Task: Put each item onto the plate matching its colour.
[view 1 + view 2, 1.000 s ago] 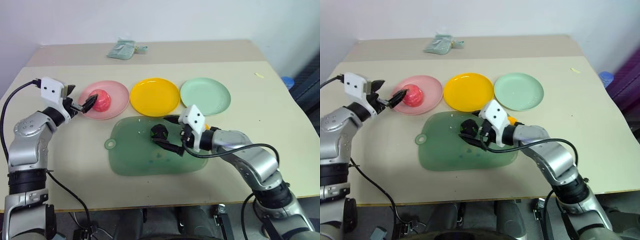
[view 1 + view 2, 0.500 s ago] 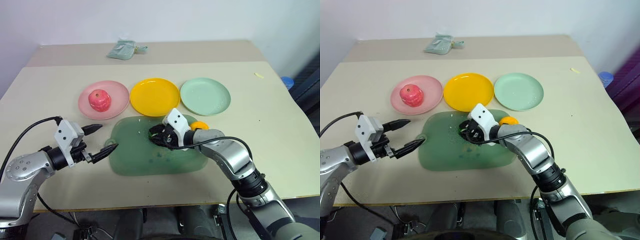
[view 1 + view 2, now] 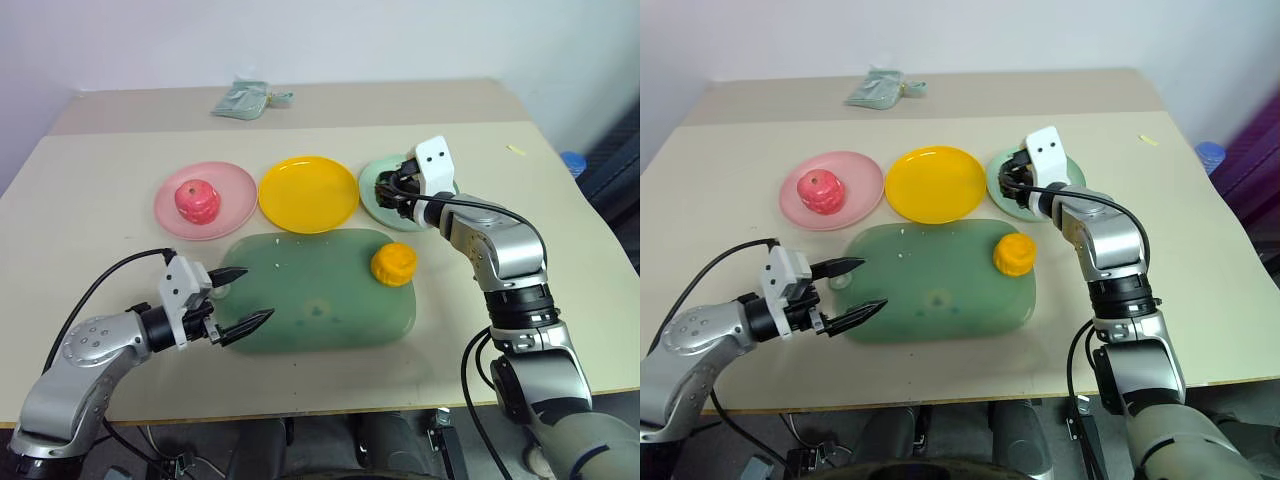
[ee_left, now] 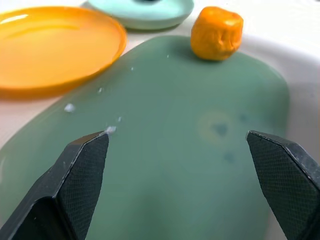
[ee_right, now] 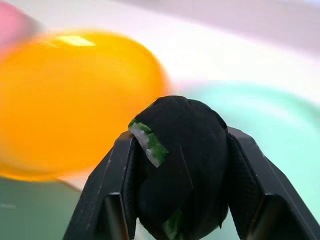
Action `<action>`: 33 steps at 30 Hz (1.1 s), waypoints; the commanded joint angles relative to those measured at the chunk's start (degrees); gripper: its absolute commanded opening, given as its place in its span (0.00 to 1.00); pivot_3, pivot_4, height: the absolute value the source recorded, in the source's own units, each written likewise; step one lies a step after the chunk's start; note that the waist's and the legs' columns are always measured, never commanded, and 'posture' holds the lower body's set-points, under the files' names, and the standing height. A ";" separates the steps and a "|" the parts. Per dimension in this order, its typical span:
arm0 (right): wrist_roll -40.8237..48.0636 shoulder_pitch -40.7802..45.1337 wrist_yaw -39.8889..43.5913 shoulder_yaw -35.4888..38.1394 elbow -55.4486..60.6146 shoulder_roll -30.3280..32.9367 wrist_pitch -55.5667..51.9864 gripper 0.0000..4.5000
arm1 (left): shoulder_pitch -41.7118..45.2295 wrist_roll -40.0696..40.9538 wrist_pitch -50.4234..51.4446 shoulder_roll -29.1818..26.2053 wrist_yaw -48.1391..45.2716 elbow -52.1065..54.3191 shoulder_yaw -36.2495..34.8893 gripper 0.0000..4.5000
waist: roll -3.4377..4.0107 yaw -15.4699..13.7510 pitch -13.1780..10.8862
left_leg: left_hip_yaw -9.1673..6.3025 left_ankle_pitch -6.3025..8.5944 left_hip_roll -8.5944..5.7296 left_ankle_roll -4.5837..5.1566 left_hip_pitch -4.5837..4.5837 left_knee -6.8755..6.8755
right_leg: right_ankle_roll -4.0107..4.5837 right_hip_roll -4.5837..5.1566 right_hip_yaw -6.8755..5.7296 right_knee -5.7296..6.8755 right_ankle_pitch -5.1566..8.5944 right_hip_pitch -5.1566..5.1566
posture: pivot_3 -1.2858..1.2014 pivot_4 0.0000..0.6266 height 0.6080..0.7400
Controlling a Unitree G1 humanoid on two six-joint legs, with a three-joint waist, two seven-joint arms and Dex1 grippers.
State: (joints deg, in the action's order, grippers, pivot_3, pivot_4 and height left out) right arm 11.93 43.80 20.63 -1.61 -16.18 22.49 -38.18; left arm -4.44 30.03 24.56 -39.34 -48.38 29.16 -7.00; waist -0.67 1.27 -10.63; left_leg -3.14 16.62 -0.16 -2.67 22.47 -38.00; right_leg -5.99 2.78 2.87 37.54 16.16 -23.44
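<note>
Black item (image 5: 180, 165) w/ green flecks, clamped in right gripper (image 5: 182, 200)

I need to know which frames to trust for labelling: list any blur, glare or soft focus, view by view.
Right wrist view: the dark green-black item between the fingers is sharp; the yellow plate and mint green plate behind are smeared. Left wrist view: glare on the yellow plate rim, fingers slightly soft. Eye views: even light, soft shadows, right gripper mildly blurred.
</note>
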 commanded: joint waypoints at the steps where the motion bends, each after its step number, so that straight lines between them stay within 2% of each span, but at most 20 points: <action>1: -1.40 1.98 2.84 0.60 0.27 1.02 7.94 0.79 | 0.49 0.72 0.17 0.13 0.24 3.30 1.17 1.00 | 0.07 0.17 -0.04 | 0.01 0.00 0.01 0.00 0.00 0.01 | 0.00 -0.02 0.01 0.00 0.00 -0.01 | 0.52 0.24 1.00; 3: -0.51 0.21 6.25 0.86 4.80 2.33 10.23 1.00 | -0.06 1.00 0.32 0.01 0.32 4.04 1.23 1.00 | 0.15 0.43 -0.09 | 0.03 0.01 0.02 0.01 0.02 0.05 | 0.00 -0.02 0.05 0.00 0.00 -0.06 | 0.52 0.24 1.00; 6: 3.02 -4.47 13.53 2.18 13.23 5.79 10.96 1.00 | -1.24 1.00 0.17 -0.27 0.17 4.60 1.32 1.00 | 0.14 0.52 -0.08 | 0.01 0.01 0.05 0.02 0.04 0.04 | 0.00 -0.01 0.04 0.00 0.00 -0.05 | 0.52 0.24 1.00; 9: 11.83 -14.25 26.34 4.06 26.14 12.71 7.82 1.00 | -2.33 -0.22 -0.73 -1.15 -1.06 4.48 2.33 1.00 | 0.13 -0.49 -0.08 | -0.09 0.04 0.07 0.07 0.03 0.02 | 0.00 0.01 0.00 -0.11 0.00 0.07 | 0.52 0.24 1.00; 11: 14.64 -20.93 32.09 3.84 31.68 17.58 6.25 1.00 | -2.37 -1.06 -1.46 -1.70 -2.04 4.15 3.36 1.00 | 0.14 -0.80 -0.08 | -0.17 0.05 0.11 0.09 0.02 0.01 | -0.01 0.05 -0.05 -0.23 0.00 0.19 | 0.52 0.24 1.00; 14: 14.87 -25.67 33.36 2.90 33.93 20.07 5.02 1.00 | -1.47 -1.77 -2.17 -1.92 -3.31 3.53 5.00 1.00 | 0.14 -0.32 -0.08 | -0.11 0.05 0.09 0.10 -0.08 -0.04 | -0.02 0.07 -0.05 -0.25 0.00 0.33 | 0.52 0.24 1.00; 16: 11.07 -26.73 32.32 0.47 32.52 20.36 6.74 1.00 | -0.66 -1.89 -2.27 -1.63 -3.83 3.35 5.92 1.00 | 0.15 0.02 -0.07 | -0.01 0.05 0.08 0.10 -0.18 -0.05 | -0.01 -0.03 -0.01 -0.22 -0.01 0.34 | 0.52 0.24 1.00; 22: 6.29 -25.69 29.81 -3.05 27.51 17.14 9.49 1.00 | 0.59 -2.05 -2.02 -1.12 -3.68 3.41 7.10 1.00 | 0.15 -0.29 -0.04 | -0.07 0.05 0.09 0.09 -0.20 -0.05 | 0.02 -0.11 -0.01 -0.11 0.00 0.32 | 0.52 0.24 1.00; 25: 6.03 -24.34 28.72 -2.98 27.52 15.58 9.59 0.81 | 0.06 -2.00 -1.81 -1.31 -3.08 3.76 6.37 1.00 | 0.16 -0.39 -0.04 | -0.08 0.05 0.09 0.09 -0.14 -0.05 | 0.01 -0.09 -0.01 -0.14 0.00 0.29 | 0.52 0.24 1.00; 26: 6.17 -23.72 28.24 -2.83 27.96 15.02 9.33 0.71 | -0.28 -1.90 -1.70 -1.34 -2.71 3.83 5.83 1.00 | 0.14 -0.39 -0.04 | -0.07 0.05 0.09 0.09 -0.15 -0.05 | 0.01 -0.06 0.00 -0.13 0.00 0.29 | 0.52 0.24 1.00; 28: 5.78 -22.69 27.40 -2.85 28.43 14.34 9.49 0.57 | -0.82 -1.69 -1.52 -1.32 -2.00 3.98 5.03 1.00 | 0.14 -0.40 -0.04 | -0.10 0.05 0.09 0.09 -0.15 -0.06 | 0.01 -0.07 -0.01 -0.13 0.00 0.30 | 0.52 0.24 1.00; 33: 3.30 -16.27 24.42 -4.75 27.53 10.64 11.02 0.56 | -2.80 -0.50 -1.63 -0.37 0.60 3.34 0.92 1.00 | 0.16 -0.18 -0.06 | -0.09 0.05 0.09 0.09 -0.13 -0.05 | 0.01 -0.06 -0.01 -0.13 0.00 0.25 | 0.52 0.24 1.00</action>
State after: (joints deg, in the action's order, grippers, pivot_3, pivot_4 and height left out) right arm 15.67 24.10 46.24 -6.41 10.35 34.43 -28.83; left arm -6.96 28.27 23.38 -40.17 -48.91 31.64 -3.04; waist -0.51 1.09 -10.69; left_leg -3.23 16.67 -0.07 -2.58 22.35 -38.05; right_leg -5.98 2.70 2.86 37.43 16.15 -23.21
